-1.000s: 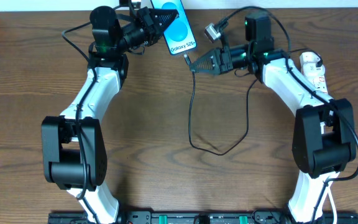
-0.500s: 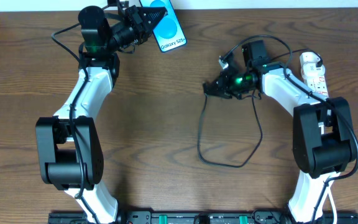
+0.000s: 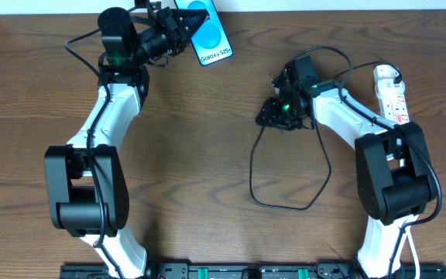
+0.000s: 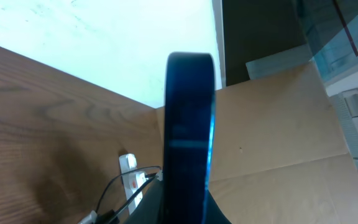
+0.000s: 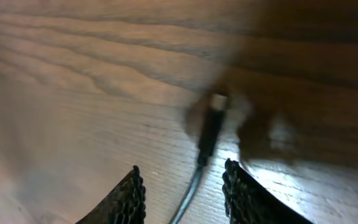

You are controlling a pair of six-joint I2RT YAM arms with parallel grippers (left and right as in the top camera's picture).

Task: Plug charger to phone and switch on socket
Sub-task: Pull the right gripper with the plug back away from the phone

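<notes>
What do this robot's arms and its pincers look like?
The left arm and right arm have white shells between chunky black joint blocks, with thin black cables looping alongside. A green light glows near the right wrist. The right gripper has black fingers with a knobbly, ridged surface.

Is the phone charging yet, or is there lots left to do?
Not yet. Done: the left hand grips the phone. In hand: the right hand hangs open over the charger tip, which lies loose on the table. Left: push the tip into the phone, then switch on the socket.
</notes>
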